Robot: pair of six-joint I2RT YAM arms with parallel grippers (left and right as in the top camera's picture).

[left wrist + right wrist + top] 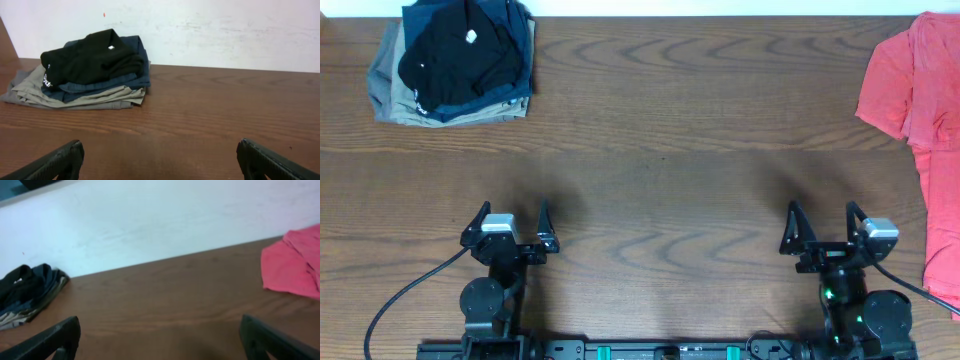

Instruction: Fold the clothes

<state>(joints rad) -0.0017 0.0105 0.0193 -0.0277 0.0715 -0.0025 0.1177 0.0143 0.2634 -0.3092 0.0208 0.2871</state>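
Note:
The black shirt (pixel 460 55) lies folded on top of a stack at the table's far left corner, a small white logo mark showing. It also shows in the left wrist view (pixel 92 60) and small in the right wrist view (pixel 17 282). My left gripper (pixel 510 225) is open and empty near the front left, far from the stack; its fingertips frame bare wood in the left wrist view (pixel 160 157). My right gripper (pixel 825 225) is open and empty near the front right, with bare wood between its fingers in the right wrist view (pixel 160 335).
Under the black shirt lie a folded navy garment (pixel 520 40) and a folded khaki garment (pixel 390 90). A coral-red shirt (pixel 915 110) lies unfolded along the right edge, also in the right wrist view (pixel 292 265). A white wall runs behind the wooden table (pixel 660 160).

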